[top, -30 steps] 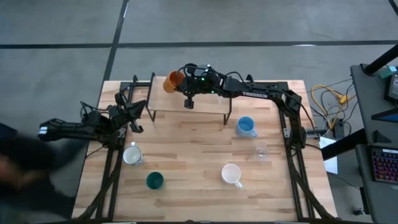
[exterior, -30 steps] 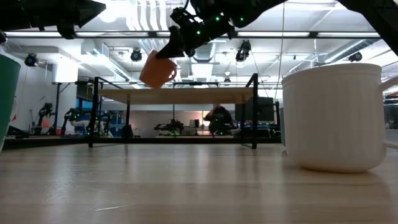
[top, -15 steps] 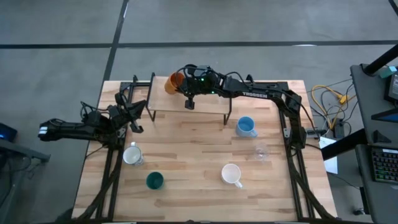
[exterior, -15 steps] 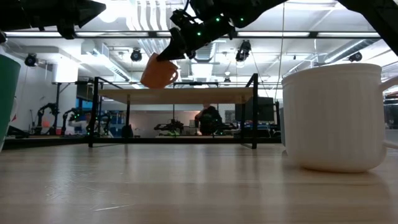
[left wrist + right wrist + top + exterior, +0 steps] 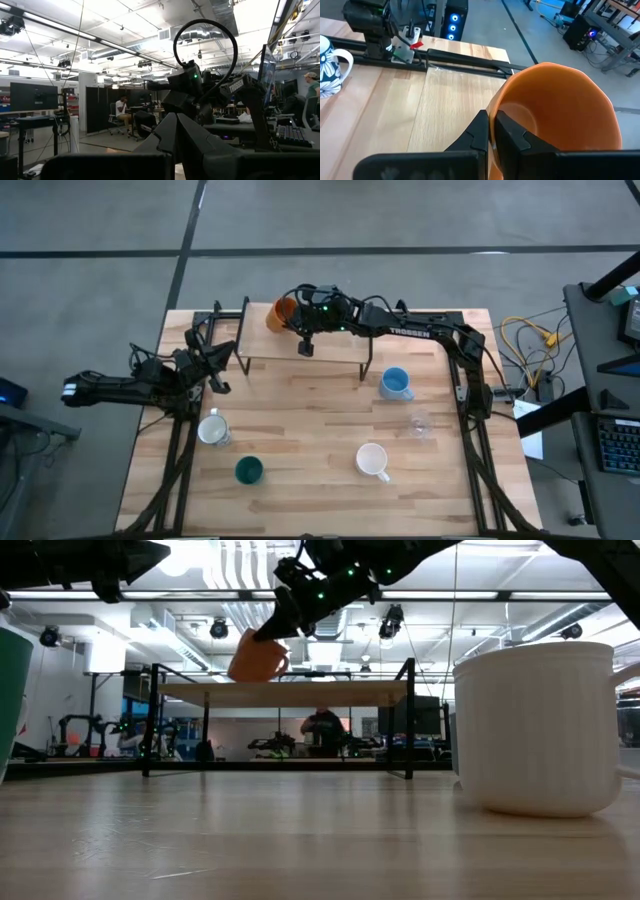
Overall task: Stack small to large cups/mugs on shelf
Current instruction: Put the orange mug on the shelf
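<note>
Partly, the right end effector (image 5: 491, 131) hides the orange mug (image 5: 555, 115) wall.

Grey floor (image 5: 400, 215), bright ceiling lights (image 5: 240, 565), distant desks (image 5: 290, 748).

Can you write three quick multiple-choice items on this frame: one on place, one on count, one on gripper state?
1. Where is the orange mug?
A. standing on the tabletop beside the dark green cup
B. above the left end of the shelf, tilted
C. beside the clear glass

2. How many cups, mugs and glasses stand on the tabletop, off the shelf?
A. three
B. five
C. seven

3. How is the right gripper?
A. shut on the orange mug's rim
B. open above the light blue mug
C. shut on nothing

Answers:
1 B: the low view shows it tilted above the board.
2 B: the high view shows two white mugs, the green cup, the blue mug and the glass.
3 A: the right wrist view shows the fingers pinching the rim.
</note>
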